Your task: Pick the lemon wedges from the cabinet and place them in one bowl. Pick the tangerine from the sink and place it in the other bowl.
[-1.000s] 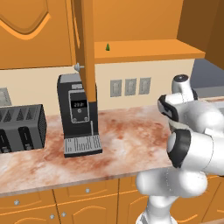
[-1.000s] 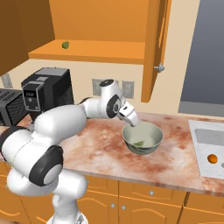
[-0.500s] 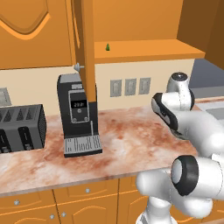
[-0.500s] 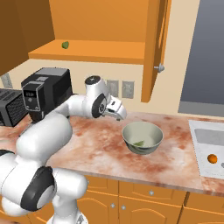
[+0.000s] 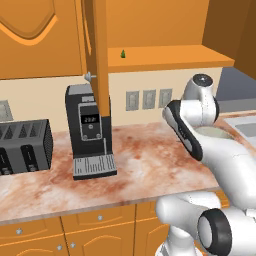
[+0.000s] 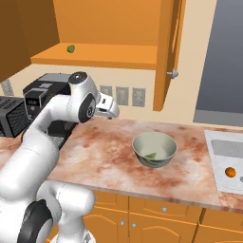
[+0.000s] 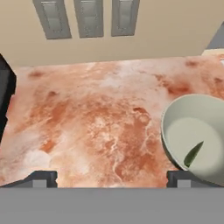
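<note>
Your hand [image 6: 110, 113] hangs empty above the table [image 6: 109, 156], fingers [image 7: 43, 178] spread wide, well left of the bowl [image 6: 154, 149]. One lemon wedge [image 6: 151, 155] lies in that bowl; the other wedge [image 6: 70, 48] sits on the open cabinet's shelf [image 6: 99, 57], near its left end. The tangerine [image 6: 230, 172] waits in the sink [image 6: 228, 163].

Watch the reach up to the shelf: the wedge is tiny and pointed, so wide fingers closing off-centre could flick it deeper into the cabinet or off the edge. The open door [image 6: 168, 52] and the coffee machine [image 5: 90, 132] crowd the path, and a broad swing could clip either.

Compared with a second ago, your hand has left the bowl, where it hovered right over the rim, and has swung left and up toward the wall outlets [image 7: 89, 17]. The wedge in the bowl has stayed put.
</note>
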